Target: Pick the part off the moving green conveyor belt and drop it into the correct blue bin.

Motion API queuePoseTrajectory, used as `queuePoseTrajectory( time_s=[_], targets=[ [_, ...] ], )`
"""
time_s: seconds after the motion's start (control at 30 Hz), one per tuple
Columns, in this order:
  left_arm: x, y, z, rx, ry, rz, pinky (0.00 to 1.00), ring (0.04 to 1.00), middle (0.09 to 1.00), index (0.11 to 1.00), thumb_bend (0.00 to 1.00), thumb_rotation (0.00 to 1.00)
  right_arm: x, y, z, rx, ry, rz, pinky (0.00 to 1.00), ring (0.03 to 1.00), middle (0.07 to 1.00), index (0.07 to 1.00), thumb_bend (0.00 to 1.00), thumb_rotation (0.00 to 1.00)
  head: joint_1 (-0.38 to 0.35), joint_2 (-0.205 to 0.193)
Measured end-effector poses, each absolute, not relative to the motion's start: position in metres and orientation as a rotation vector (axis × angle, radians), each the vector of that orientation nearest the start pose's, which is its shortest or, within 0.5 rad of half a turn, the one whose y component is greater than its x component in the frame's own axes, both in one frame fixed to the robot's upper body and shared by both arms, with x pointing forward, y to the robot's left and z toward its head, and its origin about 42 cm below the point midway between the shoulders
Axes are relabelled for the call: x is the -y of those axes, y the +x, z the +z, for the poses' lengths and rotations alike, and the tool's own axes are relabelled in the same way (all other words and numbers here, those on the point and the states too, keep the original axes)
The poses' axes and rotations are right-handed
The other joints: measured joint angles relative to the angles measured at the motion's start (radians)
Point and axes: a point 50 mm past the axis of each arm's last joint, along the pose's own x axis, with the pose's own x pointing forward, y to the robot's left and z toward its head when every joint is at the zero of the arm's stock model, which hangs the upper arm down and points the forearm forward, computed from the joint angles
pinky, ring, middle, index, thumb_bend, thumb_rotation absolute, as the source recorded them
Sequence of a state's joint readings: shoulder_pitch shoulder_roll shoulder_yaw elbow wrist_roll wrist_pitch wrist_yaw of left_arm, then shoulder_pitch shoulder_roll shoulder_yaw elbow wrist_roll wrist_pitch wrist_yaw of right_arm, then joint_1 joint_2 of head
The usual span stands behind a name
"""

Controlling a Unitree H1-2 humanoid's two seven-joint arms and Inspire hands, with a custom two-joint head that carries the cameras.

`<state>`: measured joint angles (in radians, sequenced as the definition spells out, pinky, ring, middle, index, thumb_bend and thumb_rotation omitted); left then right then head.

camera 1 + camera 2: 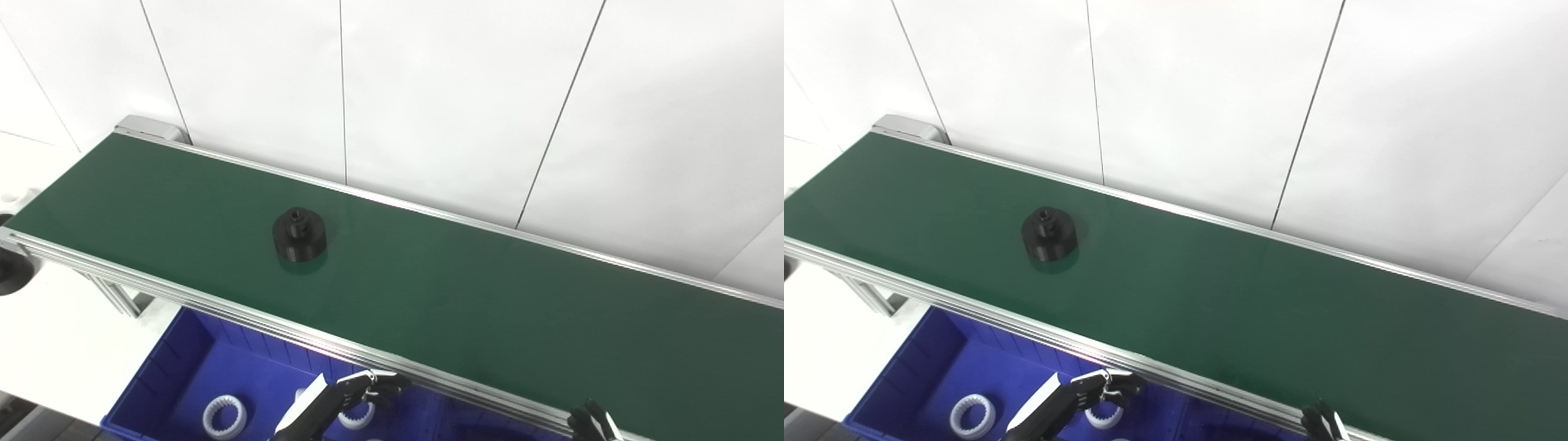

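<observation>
A black round part [299,234] with a small hub on top stands on the green conveyor belt [465,288], left of the middle; it also shows in the right eye view [1049,233]. My left hand [358,394] is low, in front of the belt's near rail and over the blue bin [184,361]; its fingers are curled and hold nothing. Only the fingertips of my right hand [591,422] show at the bottom edge, over the near rail. Both hands are well clear of the part.
The blue bin below the belt holds white toothed rings [224,416]. The belt's aluminium near rail [257,321] runs between the left hand and the belt. A white panelled wall [459,92] stands behind. A dark round object [11,269] sits at the left edge.
</observation>
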<state>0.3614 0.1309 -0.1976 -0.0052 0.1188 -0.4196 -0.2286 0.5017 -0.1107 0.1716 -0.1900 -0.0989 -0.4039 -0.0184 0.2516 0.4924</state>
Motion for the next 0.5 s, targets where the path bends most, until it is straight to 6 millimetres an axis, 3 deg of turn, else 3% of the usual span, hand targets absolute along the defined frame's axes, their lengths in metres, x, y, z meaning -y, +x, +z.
queuePoseTrajectory(
  time_s=[0.27, 0.5],
  targets=[
    [-0.201, 0.147, 0.040, 0.035, 0.179, -0.417, 0.71, 0.789, 0.811, 0.752, 0.91, 0.22, 0.222, 0.137, 0.117, 0.282, -0.148, 0.088, 0.86, 0.872, 0.885, 0.923, 0.75, 0.25, -0.047, 0.011],
    [-0.204, 0.148, 0.041, 0.038, 0.164, -0.415, 0.73, 0.803, 0.822, 0.763, 0.91, 0.23, 0.219, 0.169, 0.153, 0.369, -0.282, 0.146, 0.76, 0.849, 0.886, 0.926, 0.78, 0.43, -0.181, 0.067]
  ],
)
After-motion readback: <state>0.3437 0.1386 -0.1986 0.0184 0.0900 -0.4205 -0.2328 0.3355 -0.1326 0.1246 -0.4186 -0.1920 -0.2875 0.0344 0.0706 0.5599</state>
